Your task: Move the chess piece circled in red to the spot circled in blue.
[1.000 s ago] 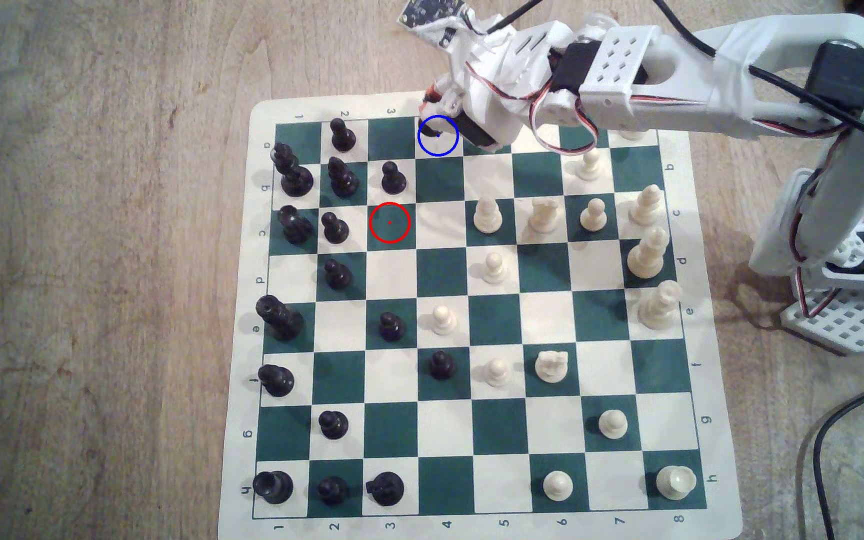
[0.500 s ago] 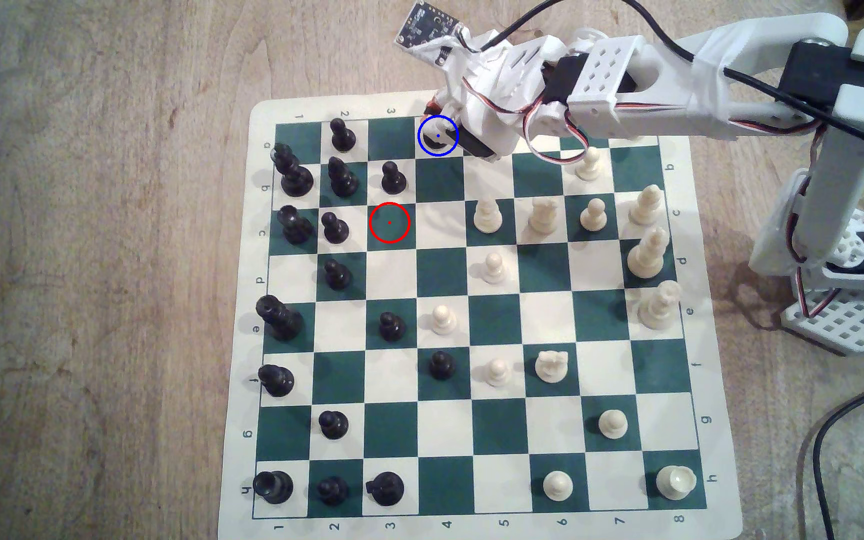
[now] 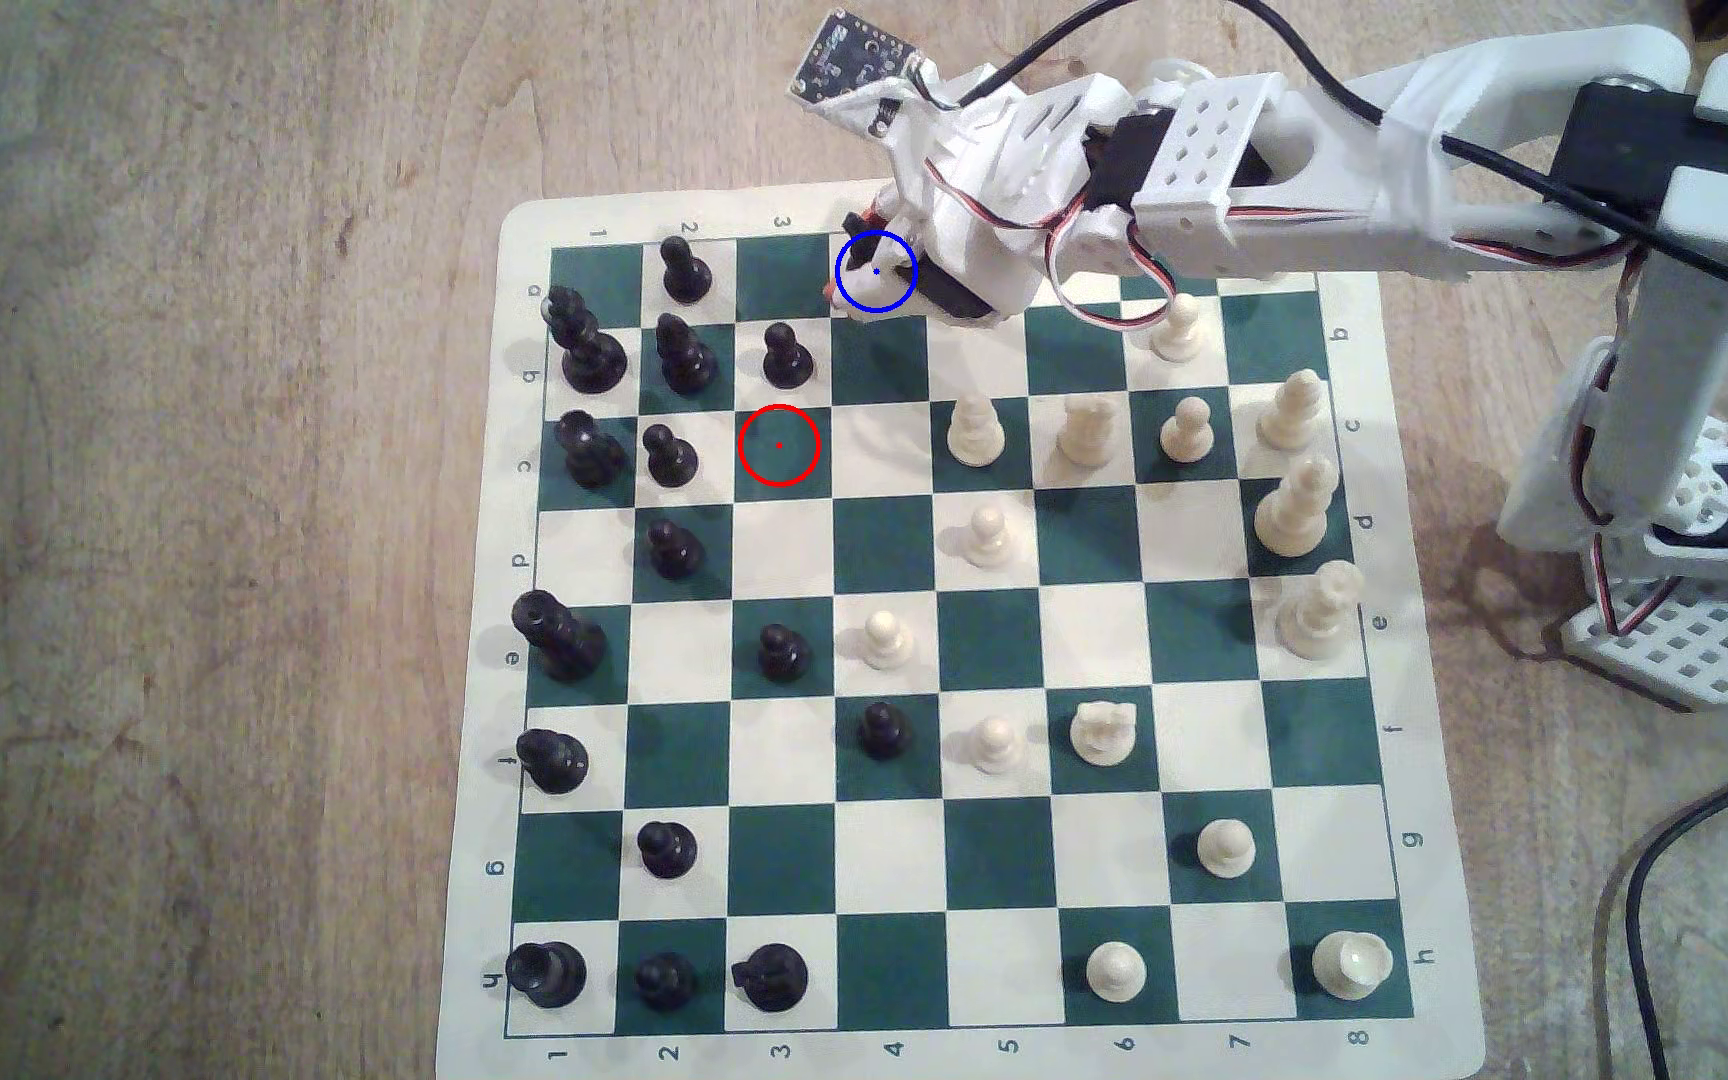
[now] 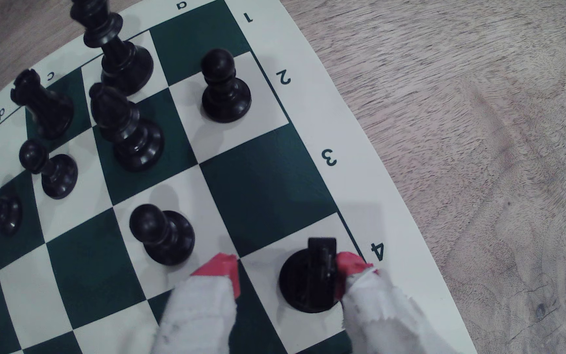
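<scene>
item: black knight (image 4: 309, 282), the piece to be moved. glossy, broad round base, narrow angular head. location: upright on the cream square at the board (image 3: 527, 213) edge beside the printed "4" (image 4: 378, 251), the square ringed in blue (image 3: 875, 271) in the exterior view. the base sits wholly on that square, toward its outer edge. by the look of it the placing is done.

item: gripper (image 4: 288, 272), white-wrapped with red tips. state: jaws parted, holding nothing. one red tip (image 4: 346, 269) lies against the knight's head on the side toward the "4"; whether it presses or merely touches cannot be told. the other red tip (image 4: 222, 272) stands well apart from the knight, over the line between the knight's square and the next green one, near a black pawn (image 4: 162, 233).

governing relation: the knight sits off-centre in the gap, hard by one tip and far from the other. its head runs narrow between the tips.

judgement: a straight lift away from the knight looks safest; any sideways drag by the near tip could tip the piece.

item: red-ringed green square (image 3: 779, 444), bare, two ranks from the knight.

item: wooden desk (image 3: 216, 519), under the board.
</scene>
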`<state>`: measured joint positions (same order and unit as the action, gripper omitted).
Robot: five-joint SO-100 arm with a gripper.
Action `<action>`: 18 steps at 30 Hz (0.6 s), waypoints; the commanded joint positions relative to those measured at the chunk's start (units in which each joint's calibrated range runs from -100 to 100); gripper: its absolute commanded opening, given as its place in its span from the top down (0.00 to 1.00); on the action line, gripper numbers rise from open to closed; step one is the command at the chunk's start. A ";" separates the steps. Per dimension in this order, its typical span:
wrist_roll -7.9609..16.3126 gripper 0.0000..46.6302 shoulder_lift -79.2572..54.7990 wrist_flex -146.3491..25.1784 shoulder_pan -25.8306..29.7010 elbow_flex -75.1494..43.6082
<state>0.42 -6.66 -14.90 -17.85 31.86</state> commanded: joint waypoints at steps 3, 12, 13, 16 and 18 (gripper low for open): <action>0.20 0.65 7.59 -1.48 -0.26 -0.49; 0.29 0.64 17.61 -5.57 0.05 5.59; 0.29 0.63 18.80 -5.57 0.05 6.95; 0.29 0.63 24.91 -5.57 0.60 13.02; 0.34 0.63 31.11 -6.07 1.46 17.64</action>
<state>0.46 9.68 -20.32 -17.85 43.61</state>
